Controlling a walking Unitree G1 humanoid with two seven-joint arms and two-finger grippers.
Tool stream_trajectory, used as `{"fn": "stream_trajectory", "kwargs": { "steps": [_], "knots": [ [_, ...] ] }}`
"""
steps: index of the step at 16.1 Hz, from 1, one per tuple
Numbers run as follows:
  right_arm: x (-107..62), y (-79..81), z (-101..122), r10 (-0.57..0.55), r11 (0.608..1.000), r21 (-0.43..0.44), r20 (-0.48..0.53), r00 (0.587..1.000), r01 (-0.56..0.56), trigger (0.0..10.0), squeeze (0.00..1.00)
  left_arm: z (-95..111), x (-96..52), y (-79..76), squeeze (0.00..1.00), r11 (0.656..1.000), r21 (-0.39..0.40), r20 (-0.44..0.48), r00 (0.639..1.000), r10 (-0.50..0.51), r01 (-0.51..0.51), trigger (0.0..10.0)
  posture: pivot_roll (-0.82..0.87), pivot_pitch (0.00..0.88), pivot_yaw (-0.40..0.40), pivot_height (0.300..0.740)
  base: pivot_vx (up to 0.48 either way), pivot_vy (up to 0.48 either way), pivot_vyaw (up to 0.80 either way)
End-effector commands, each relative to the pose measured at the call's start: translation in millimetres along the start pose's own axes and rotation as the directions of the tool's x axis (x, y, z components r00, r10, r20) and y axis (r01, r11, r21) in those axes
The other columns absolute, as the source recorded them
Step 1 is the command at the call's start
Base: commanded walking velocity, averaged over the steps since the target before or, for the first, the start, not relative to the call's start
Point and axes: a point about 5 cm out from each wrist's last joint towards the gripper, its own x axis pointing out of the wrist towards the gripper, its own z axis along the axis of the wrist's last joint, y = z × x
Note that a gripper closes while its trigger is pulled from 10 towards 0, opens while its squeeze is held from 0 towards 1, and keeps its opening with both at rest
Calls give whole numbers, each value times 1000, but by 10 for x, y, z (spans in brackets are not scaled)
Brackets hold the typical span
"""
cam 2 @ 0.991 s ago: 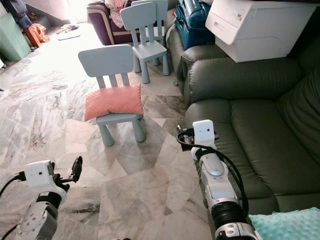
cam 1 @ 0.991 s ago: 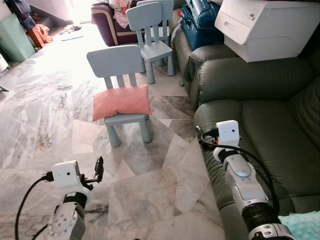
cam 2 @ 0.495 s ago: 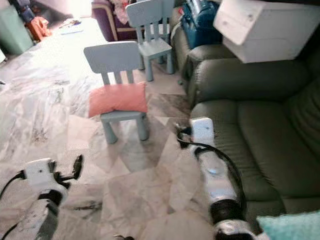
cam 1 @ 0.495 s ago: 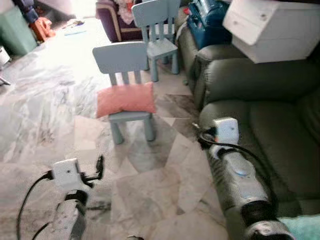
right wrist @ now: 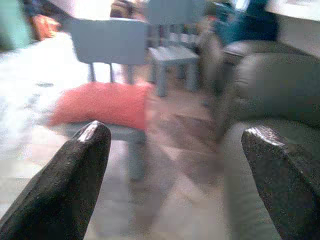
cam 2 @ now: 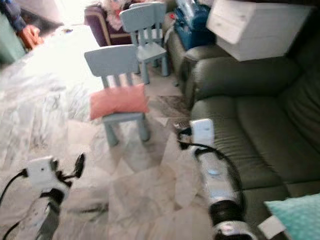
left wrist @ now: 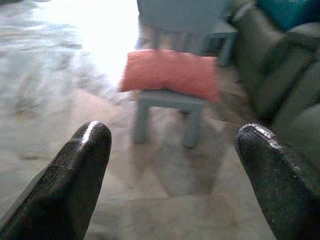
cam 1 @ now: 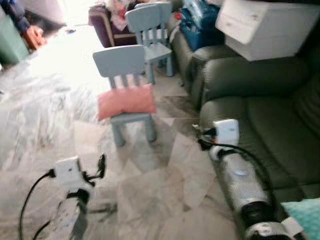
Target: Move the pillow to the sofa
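Resting on a small blue chair [cam 1: 122, 75], pink pillow [cam 1: 126, 100] (blurred), left tool [left wrist: 172, 150] and right tool [right wrist: 175, 150] both spread wide, sofa [cam 1: 260, 115] alongside

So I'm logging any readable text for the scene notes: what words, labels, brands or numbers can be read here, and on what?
None can be read.
White box on the sofa: no legible print; the picture is blurred.
Blue bag behind it: any marking is too blurred to read.
Pink pillow and the light blue chair under it: plain, no text.
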Motion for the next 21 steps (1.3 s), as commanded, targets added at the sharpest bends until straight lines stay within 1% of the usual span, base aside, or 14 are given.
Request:
{"fn": "stream_trajectory", "kwargs": {
  "steps": [1, 3, 4, 5, 7, 8, 9, 11, 12, 13, 15, 16, 17, 21],
  "knots": [
    [0, -29, 15, -1, 1000, -4, 7, 1000, 1, 10000, 0, -2, 1, 16, 0, 1000, 2, -5, 1000, 9, -9, 10000, -121, 92, 80, 740, 0, 458, 0],
    [2, -27, 17, 0, 1000, -4, 7, 1000, 0, 10000, 0, -2, 5, 8, 0, 1000, 8, -3, 1000, 6, -6, 10000, -122, 92, 80, 740, 0, 458, 0],
    [4, -24, 18, 0, 1000, -4, 8, 1000, 0, 10000, 0, 14, 6, 7, 0, 1000, 31, 10, 1000, 5, -5, 10000, -122, 92, 80, 740, 0, 458, 0],
    [6, -21, 19, 1, 1000, -3, 8, 1000, -1, 10000, 0, 21, 6, 22, 0, 999, 32, 18, 1000, 24, -24, 10000, -122, 92, 80, 740, 0, 0, 0],
    [13, -14, 26, 4, 1000, -3, 10, 1000, -4, 10000, 0, 21, 18, 80, 0, 998, 3, 16, 998, 63, -63, 10000, -123, 93, 79, 740, 0, 0, 0],
    [15, -12, 28, 5, 1000, -3, 10, 1000, -5, 10000, 0, 26, 19, 87, 0, 998, -12, 18, 998, 62, -62, 10000, -123, 93, 79, 740, 0, 0, 0],
    [17, -12, 29, 6, 1000, -2, 11, 1000, -6, 10000, 0, 57, 18, 97, 0, 997, -38, 40, 997, 65, -64, 10000, -123, 93, 79, 740, 0, 0, 0],
    [25, 0, 34, 10, 1000, -1, 12, 1000, -10, 10000, 0, 77, 34, 118, 0, 996, -18, 49, 995, 84, -83, 10000, -121, 90, 79, 740, 0, 0, 0],
    [31, 12, 39, 13, 1000, -1, 14, 1000, -13, 10000, 0, 97, 39, 129, 0, 996, 10, 66, 994, 87, -88, 10000, -122, 89, 79, 740, 0, 0, 0],
    [33, 19, 42, 16, 1000, -2, 16, 1000, -16, 10000, 0, 116, 43, 140, 0, 994, 54, 86, 993, 86, -91, 10000, -122, 89, 80, 740, 0, 0, 0],
    [33, 42, 46, 27, 1000, -2, 21, 999, -27, 10000, 0, 105, 39, 182, 0, 992, 56, 84, 990, 111, -116, 10000, -119, 87, 82, 740, 0, 0, 0],
    [32, 47, 45, 29, 1000, -1, 22, 999, -29, 10000, 0, 102, 40, 186, 0, 992, 48, 82, 990, 112, -116, 10000, -119, 87, 82, 740, 0, 0, 0],
    [33, 69, 45, 38, 999, 2, 23, 999, -38, 10000, 0, 96, 40, 201, 0, 992, 23, 75, 990, 120, -122, 10000, -119, 87, 82, 740, 0, 0, 0],
    [38, 119, 61, 69, 998, 2, 32, 997, -69, 10000, 0, 70, 25, 235, 0, 988, 10, 73, 986, 150, -151, 10000, -119, 88, 79, 740, 0, 0, 0]
  ]
}}
